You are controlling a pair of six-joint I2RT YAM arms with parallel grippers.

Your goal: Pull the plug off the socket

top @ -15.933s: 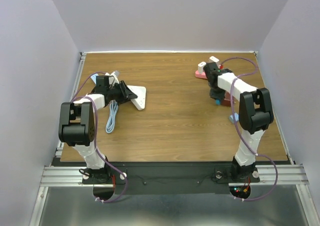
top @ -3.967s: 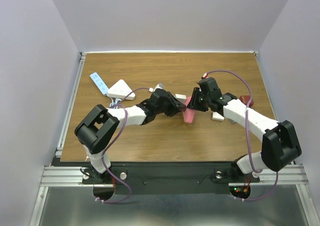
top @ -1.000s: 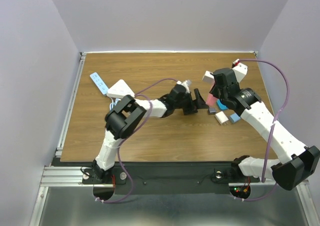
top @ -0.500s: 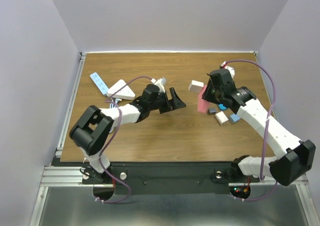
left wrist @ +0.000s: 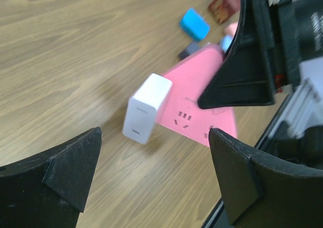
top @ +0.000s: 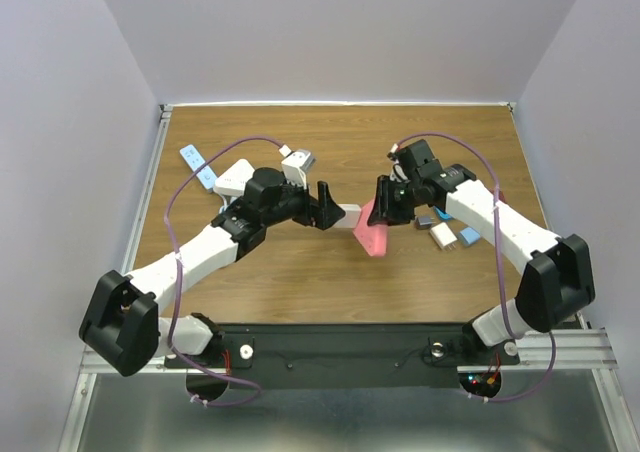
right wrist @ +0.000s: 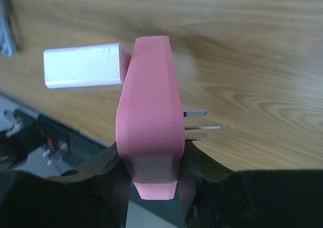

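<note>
Plug: white block, seated end-on in the face of the pink socket, near the middle of the tabletop. It sticks out sideways toward the left arm.
Socket: pinched at one end by the right tool, fingers pressed on both flat sides. It appears to be held clear of the wood. Right wrist view: three metal prongs project from the side opposite the plug.
Left tool: spread wide, gripping nothing. Left wrist view: the plug lies ahead in the gap between the two fingers, touching neither.
Right of the socket, on the wood: blue adapter, small white adapter, pale blue piece, lying close together.
Far left: white power block, blue-and-white strip.
</note>
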